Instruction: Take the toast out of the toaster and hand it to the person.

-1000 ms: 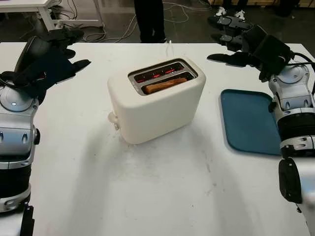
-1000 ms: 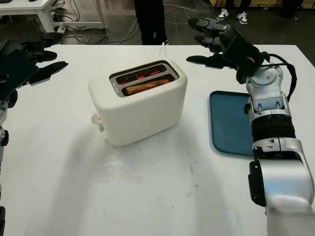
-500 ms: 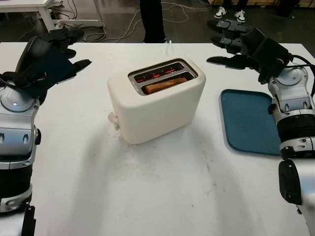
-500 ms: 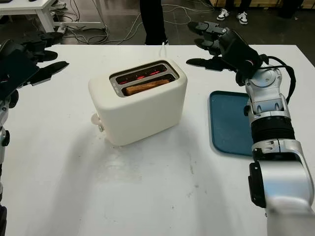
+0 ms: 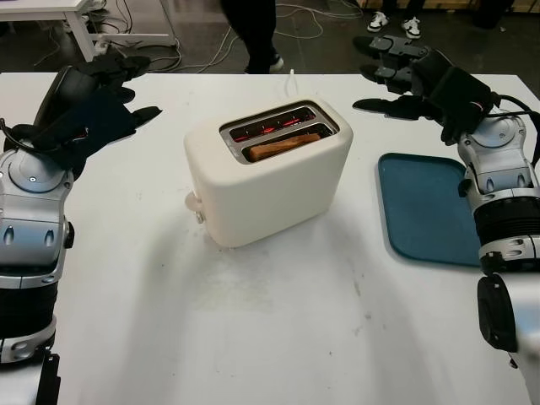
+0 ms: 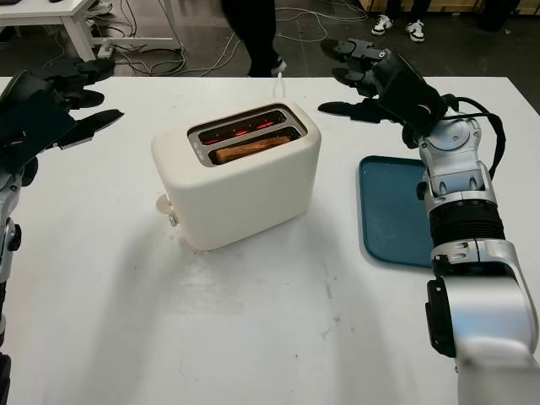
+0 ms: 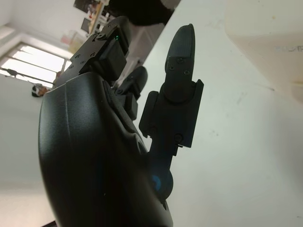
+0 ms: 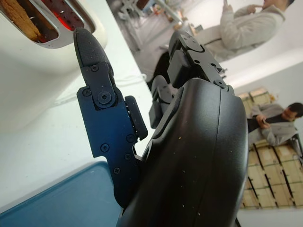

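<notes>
A cream toaster (image 5: pixel 268 181) is seen near the middle of the white bench (image 5: pixel 278 337), set at a slant, its lever knob turned toward the near left and its two slots running from near left to far right. The toast (image 5: pixel 283 146) is lodged in the nearer slot, on edge, with only its browned top rim showing above the opening; its long axis follows the slot, from near left up to far right. Red glow is visible in the farther slot. The left hand (image 5: pixel 91 110) is held released above the far left part of the bench, well apart from the toaster, with nothing in it. The right hand (image 5: pixel 419 80) is likewise released and holding nothing, raised over the far right edge, beyond a blue tray (image 5: pixel 426 208) that lies flat to the right of the toaster. A person's legs (image 5: pixel 251 29) are seen on the floor past the far edge of the bench.
</notes>
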### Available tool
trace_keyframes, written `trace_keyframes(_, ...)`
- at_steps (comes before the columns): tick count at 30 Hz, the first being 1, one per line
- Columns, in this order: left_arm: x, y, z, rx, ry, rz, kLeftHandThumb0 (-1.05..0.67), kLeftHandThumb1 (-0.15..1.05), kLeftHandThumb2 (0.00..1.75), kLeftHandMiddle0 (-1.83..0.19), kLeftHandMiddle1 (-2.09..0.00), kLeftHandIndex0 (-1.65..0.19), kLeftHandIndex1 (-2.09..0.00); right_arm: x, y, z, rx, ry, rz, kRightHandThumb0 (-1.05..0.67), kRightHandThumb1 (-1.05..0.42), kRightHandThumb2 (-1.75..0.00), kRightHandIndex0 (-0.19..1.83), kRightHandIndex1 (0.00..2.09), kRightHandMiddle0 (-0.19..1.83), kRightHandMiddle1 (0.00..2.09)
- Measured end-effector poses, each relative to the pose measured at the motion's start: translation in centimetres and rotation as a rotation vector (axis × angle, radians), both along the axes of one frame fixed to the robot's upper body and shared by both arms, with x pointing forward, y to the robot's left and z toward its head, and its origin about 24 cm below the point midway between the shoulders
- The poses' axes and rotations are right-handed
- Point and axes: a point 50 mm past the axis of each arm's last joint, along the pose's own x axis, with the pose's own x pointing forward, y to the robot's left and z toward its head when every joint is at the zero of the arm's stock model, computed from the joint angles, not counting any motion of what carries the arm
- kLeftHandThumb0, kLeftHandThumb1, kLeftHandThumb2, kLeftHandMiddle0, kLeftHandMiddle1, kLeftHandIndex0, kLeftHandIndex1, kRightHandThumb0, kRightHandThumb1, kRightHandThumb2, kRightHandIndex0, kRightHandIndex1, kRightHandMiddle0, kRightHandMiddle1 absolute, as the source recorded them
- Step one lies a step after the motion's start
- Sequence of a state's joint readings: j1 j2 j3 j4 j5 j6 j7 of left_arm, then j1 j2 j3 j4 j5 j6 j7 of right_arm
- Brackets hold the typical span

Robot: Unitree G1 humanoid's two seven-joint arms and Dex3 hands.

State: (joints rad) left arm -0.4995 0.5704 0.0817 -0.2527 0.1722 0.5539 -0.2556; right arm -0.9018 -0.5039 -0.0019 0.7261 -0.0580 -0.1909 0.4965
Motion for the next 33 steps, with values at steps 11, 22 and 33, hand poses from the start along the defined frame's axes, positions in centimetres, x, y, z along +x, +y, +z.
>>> trace_keyframes(11, 0.03, -0.26, -0.01, 0.014, -0.004, -0.012, -0.51, 0.92, 0.28, -0.30, -0.56, -0.49, -0.01, -0.04, 0.06, -0.15, -0.002, -0.001, 0.003, -0.67, -0.84, 0.00, 0.35, 0.01, 0.37, 0.01)
trace_keyframes(22, 0.03, -0.29, -0.02, 0.012, -0.004, -0.014, -0.52, 0.92, 0.27, -0.29, -0.55, -0.49, -0.01, -0.03, 0.09, -0.17, -0.001, -0.004, -0.001, -0.67, -0.83, 0.00, 0.35, 0.01, 0.36, 0.00)
trace_keyframes(33, 0.06, -0.31, 0.04, 0.011, -0.005, -0.013, -0.50, 0.92, 0.27, -0.29, -0.57, -0.49, -0.01, -0.06, 0.17, -0.10, -0.009, -0.014, 0.004, -0.70, -0.84, 0.00, 0.38, 0.02, 0.38, 0.01)
